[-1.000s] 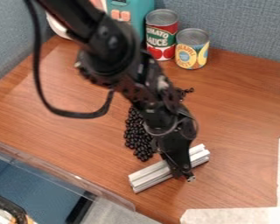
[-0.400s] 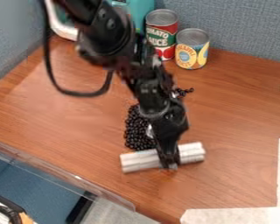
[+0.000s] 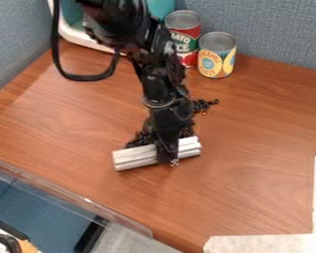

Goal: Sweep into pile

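The gripper (image 3: 168, 159) hangs low over the middle of the table, shut on a ridged white bar (image 3: 136, 157) at about its middle. The bar lies nearly crosswise in the view, its right end slightly higher than its left. Black beans (image 3: 142, 138) are bunched right behind the bar, on both sides of the gripper and partly hidden by it. More beans (image 3: 203, 105) lie farther back, to the right of the arm.
Two cans, a red one (image 3: 185, 43) and a yellow one (image 3: 217, 55), stand at the back against the grey partition. A teal and white object (image 3: 162, 8) is behind the arm. Clear plastic edging (image 3: 68, 196) runs along the front left; white tape (image 3: 266, 243) marks the front right.
The gripper has moved back and to the left with the bar, which has turned to lie more crosswise. Beans at the pile's front are pushed back and bunched against the bar.
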Controlling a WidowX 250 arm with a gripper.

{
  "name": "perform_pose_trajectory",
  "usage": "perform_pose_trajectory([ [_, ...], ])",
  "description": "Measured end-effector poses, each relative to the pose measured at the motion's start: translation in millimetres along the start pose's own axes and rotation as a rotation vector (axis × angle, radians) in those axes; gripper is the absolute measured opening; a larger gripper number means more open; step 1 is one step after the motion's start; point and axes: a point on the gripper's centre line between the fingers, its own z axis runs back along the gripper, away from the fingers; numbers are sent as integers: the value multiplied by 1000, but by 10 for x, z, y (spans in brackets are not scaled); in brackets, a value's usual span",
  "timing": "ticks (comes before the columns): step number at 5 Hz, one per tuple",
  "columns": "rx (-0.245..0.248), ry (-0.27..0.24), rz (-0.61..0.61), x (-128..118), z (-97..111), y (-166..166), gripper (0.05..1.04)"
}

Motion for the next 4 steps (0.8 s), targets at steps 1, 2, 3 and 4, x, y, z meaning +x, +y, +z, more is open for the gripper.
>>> perform_pose_trajectory([
  [1, 26, 3, 15, -18, 29, 105, 377],
  [2, 39, -15, 13, 51, 74, 167, 377],
  [3, 36, -19, 3, 154, 143, 72, 377],
  [4, 85, -41, 23, 384, 405, 8, 377],
])
